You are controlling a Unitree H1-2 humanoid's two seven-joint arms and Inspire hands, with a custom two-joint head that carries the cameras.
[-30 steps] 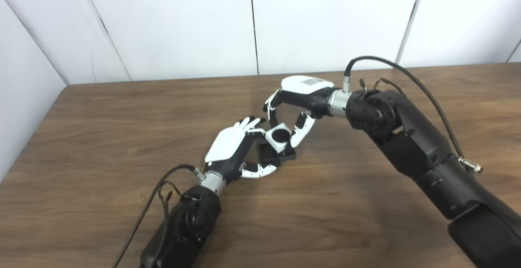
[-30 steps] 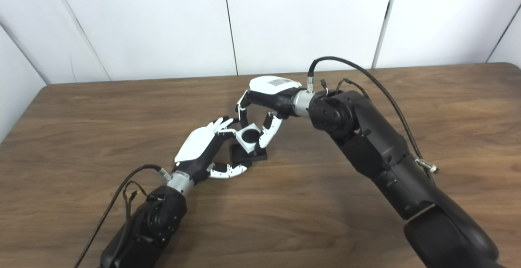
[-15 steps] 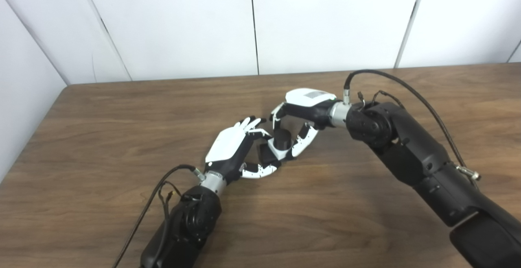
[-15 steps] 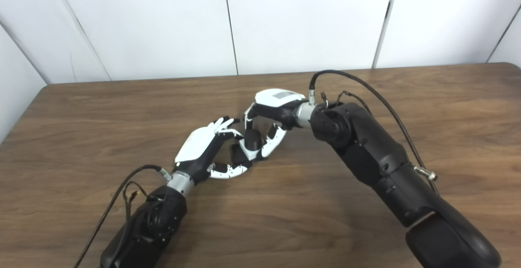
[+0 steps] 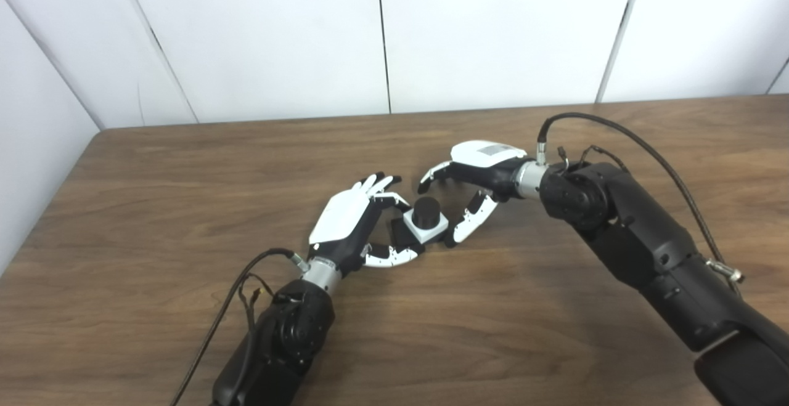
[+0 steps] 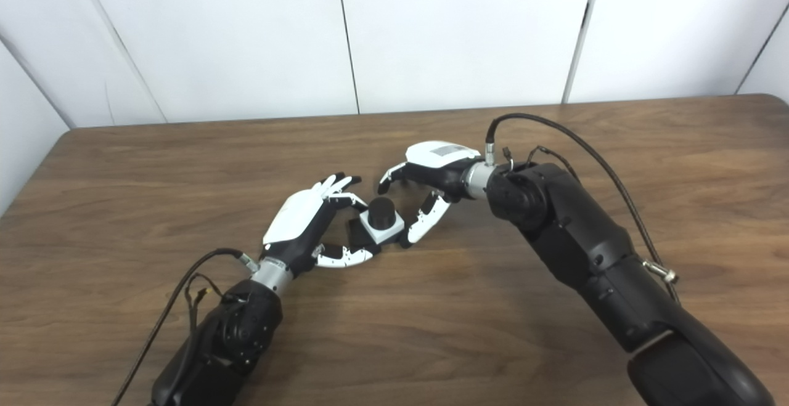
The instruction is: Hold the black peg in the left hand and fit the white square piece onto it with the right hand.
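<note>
White square piece seated over the black peg, our two hands on either side of it.

Our left hand [image 5: 351,224] wraps the black base [image 5: 399,233] to brace the peg [image 5: 425,211] upright on the wooden surface [image 5: 185,184]. The white square piece [image 5: 429,228] sits around the peg, whose top pokes through. Our right hand [image 5: 471,193] hangs just beside it, fingers spread and holding nothing. We judge the fit made; the left grasp steadies the assembly.
</note>
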